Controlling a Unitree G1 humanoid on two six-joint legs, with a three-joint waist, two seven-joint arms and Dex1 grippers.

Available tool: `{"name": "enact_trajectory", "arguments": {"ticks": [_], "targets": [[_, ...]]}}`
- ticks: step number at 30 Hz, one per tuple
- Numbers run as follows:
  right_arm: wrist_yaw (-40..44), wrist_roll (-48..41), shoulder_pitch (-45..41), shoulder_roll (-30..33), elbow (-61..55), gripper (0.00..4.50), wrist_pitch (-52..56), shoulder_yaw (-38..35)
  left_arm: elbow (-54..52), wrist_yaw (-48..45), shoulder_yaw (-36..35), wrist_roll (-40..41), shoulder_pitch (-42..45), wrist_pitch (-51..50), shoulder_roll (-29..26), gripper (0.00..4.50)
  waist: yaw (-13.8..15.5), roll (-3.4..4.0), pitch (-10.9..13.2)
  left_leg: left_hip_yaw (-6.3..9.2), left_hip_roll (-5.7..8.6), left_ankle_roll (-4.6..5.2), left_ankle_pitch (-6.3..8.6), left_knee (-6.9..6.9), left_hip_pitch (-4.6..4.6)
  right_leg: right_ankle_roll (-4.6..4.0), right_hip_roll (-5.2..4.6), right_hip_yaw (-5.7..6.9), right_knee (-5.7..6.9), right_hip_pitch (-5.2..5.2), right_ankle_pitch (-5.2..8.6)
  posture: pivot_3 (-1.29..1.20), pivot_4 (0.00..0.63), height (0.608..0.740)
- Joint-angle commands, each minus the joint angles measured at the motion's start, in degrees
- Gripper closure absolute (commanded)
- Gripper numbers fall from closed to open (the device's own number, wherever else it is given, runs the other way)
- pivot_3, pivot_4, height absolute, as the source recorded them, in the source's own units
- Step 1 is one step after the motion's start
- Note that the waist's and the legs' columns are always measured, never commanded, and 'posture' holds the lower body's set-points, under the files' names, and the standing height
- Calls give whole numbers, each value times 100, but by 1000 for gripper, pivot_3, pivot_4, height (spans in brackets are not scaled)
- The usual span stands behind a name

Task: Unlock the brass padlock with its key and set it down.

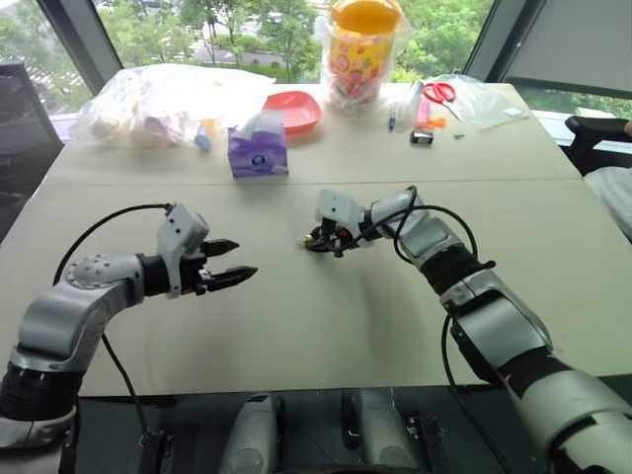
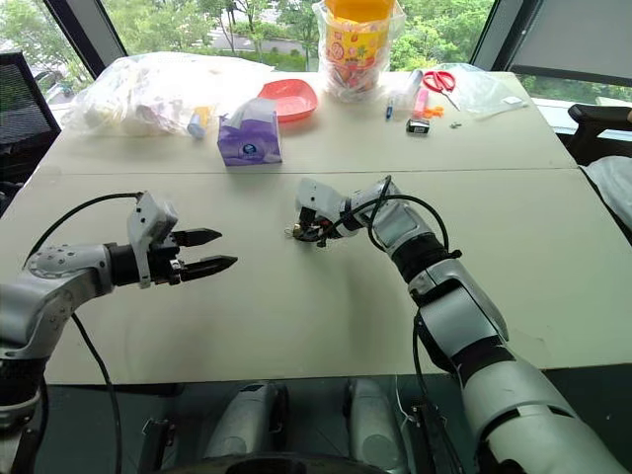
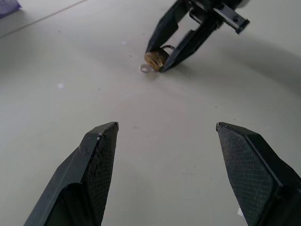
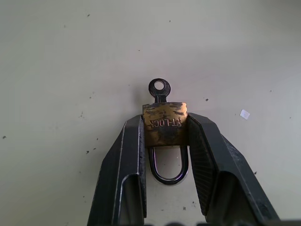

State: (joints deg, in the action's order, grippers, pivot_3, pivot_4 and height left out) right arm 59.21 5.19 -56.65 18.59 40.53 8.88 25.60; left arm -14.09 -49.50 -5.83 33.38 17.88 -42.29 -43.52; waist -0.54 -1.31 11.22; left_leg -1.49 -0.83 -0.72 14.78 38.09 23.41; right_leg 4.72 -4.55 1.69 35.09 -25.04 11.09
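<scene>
1. Right claw (image 4: 164,134) closed tight on the brass padlock (image 4: 164,123), one finger pad on each side of the brass body.
2. Padlock's shackle (image 4: 168,169) points back between the fingers toward the wrist; it looks seated in the body.
3. The key (image 4: 160,89) sticks out of the padlock's far end, its round head with a hole clear of the fingers.
4. Right claw tips angled down at the table (image 1: 326,326), near the table's middle; padlock at or just above the surface, can't tell if it touches.
5. Left claw (image 1: 229,263) partly open, holding nothing, hovering above the table well apart from the padlock, pointing toward it.
6. From the left wrist view, the padlock sits between the right claw's finger tips and the key head lies low by the table.
7. Far side of table: purple tissue box (image 1: 258,146), red bowl (image 1: 293,110), scissors (image 1: 439,95), bagged items (image 1: 163,104).
</scene>
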Motion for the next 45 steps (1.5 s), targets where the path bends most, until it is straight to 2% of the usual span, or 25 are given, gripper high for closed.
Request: {"name": "enact_trajectory", "arguments": {"ticks": [1,5,9,12,16,21,39,43,45], "targets": [[-403,137,134,279,-1025,3809,-395,-346,354,-29,-235,456,575,-138,349,1011,2,1,1,0,4,0,0,3,1,0,-5,-1,-1,4,0,0,150,740],[-593,15,516,586,-2846,3809,-267,-757,1221,-530,-26,542,1195,-118,620,1011,-40,2,1,-3,9,-1,-1,9,3,19,-6,-2,1,3,-9,0,150,740],[-490,95,900,958,-4153,3809,92,-811,2275,-764,-126,645,1944,-66,1024,1011,-25,-2,-1,2,3,-1,-1,4,0,19,6,2,6,0,-8,0,150,740],[-527,100,979,1017,-4654,3809,433,-852,2716,-1044,-113,619,2289,-12,1115,1817,-38,-2,-1,-1,3,-1,-1,6,0,18,6,0,6,0,-8,0,150,740],[-602,120,1010,999,-4881,3809,662,-868,2912,-1348,9,605,2578,-74,1200,3458,-33,-2,-1,-3,3,0,-2,7,0,18,5,-2,6,0,-8,0,150,740],[-735,151,1040,975,-4967,3809,781,-852,2951,-1824,194,559,2704,-159,1201,3458,-20,-2,-1,-3,4,0,-2,8,2,18,2,-2,4,0,-8,0,150,740],[-701,120,1154,999,-5346,3809,931,-651,3118,-1832,197,394,2832,-64,1432,3458,-21,-2,-1,-2,5,0,-2,8,3,18,1,-2,4,0,-8,0,150,740],[-699,112,1151,1000,-5360,3809,970,-649,3106,-1944,259,352,2828,-51,1417,4478,-22,-2,-1,-1,5,0,-2,8,3,18,1,-1,4,0,-8,0,150,740],[-705,110,1149,997,-5363,3809,987,-652,3083,-2002,298,310,2801,-44,1390,4478,-22,-2,-1,-1,5,0,-2,8,3,18,1,-1,4,0,-8,0,150,740]]}}
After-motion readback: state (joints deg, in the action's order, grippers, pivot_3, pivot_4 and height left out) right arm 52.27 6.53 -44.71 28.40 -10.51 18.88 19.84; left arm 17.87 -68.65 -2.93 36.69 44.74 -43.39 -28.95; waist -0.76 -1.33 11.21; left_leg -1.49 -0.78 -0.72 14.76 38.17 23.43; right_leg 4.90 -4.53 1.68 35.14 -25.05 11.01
